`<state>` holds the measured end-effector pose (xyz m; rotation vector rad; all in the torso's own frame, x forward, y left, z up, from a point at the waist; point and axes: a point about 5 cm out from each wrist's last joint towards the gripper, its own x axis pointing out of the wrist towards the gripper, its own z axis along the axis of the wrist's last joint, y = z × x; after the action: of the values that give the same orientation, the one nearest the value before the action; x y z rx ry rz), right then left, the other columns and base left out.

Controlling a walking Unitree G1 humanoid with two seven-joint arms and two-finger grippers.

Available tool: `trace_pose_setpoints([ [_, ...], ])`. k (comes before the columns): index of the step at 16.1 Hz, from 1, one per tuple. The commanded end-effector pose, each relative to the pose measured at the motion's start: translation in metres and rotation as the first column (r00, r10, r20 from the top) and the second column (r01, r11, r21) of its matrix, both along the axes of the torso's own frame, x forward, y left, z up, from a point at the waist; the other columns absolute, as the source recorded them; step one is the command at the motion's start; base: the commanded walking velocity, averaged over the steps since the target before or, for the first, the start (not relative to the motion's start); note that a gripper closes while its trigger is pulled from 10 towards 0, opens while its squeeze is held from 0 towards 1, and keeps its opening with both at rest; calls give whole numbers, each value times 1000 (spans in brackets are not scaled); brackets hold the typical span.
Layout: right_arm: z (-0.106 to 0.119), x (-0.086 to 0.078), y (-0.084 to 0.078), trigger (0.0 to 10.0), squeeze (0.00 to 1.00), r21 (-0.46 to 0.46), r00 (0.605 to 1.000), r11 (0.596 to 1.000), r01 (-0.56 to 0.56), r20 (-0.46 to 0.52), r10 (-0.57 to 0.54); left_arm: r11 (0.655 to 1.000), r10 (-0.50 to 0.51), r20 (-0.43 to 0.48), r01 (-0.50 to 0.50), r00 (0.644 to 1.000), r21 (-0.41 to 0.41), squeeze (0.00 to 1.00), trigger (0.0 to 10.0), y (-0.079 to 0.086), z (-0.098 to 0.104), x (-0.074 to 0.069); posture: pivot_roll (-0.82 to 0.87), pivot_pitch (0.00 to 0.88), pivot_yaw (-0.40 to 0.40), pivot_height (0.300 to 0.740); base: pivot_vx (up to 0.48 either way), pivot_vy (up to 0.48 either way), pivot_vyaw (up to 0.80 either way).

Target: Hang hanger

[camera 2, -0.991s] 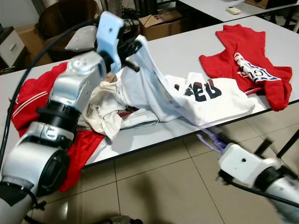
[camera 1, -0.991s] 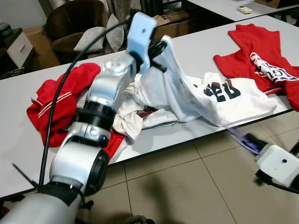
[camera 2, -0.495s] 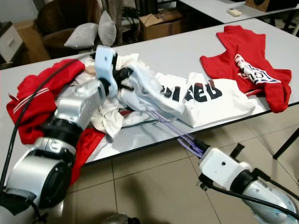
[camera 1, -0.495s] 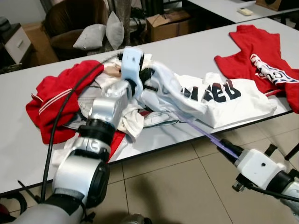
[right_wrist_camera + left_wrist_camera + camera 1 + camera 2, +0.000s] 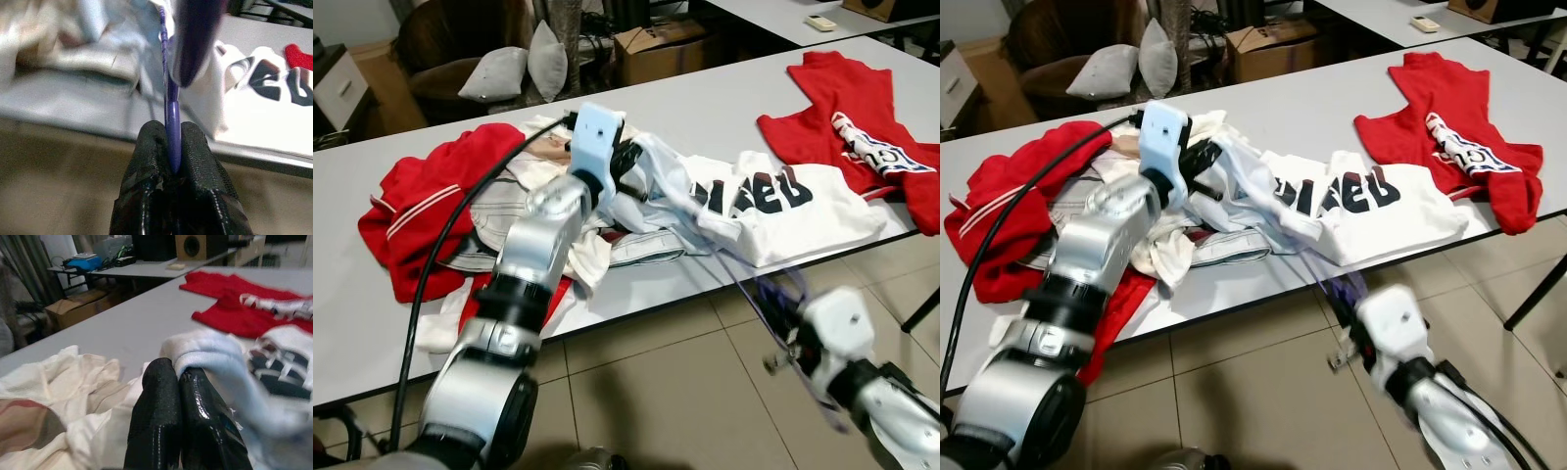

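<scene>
White shirt [image 5: 773,211] has dropped onto the grey table [image 5: 724,108].

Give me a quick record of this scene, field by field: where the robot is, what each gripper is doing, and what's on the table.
setting: robot facing a long grey table, tiled floor below
left gripper: over the table, jaws shut on a white shirt
right gripper: below the table edge, jaws shut on a purple hanger
hanger: runs up from the right gripper into the white shirt
white lettered shirt: lies at the table's front edge
red clothes: one pile on the robot's left, one shirt on its right
</scene>
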<state>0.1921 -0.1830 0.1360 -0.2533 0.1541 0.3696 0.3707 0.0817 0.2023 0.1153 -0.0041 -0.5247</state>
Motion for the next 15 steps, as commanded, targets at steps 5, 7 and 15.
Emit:
trace_pose_setpoints([
  [5, 7, 1, 11, 10000, 0, 120, 999, 992, -39, -14, 41, 993, -21, 55, 15, 998, 115, 0, 0, 9, -24, -16, 15, 0, 109, 740, 0, 0, 0],
  [7, 1, 3, 7, 10000, 0, 167, 996, 986, 21, -84, -7, 998, -43, 38, 41, 998, 50, 0, 0, 5, -29, -27, 10, 0, 92, 740, 0, 0, 0],
  [15, 1, 13, 3, 10000, 0, 182, 987, 983, 13, -159, 16, 998, -36, 80, 32, 996, 58, 0, 0, 10, -20, -35, 26, 0, 60, 740, 0, 0, 0],
])
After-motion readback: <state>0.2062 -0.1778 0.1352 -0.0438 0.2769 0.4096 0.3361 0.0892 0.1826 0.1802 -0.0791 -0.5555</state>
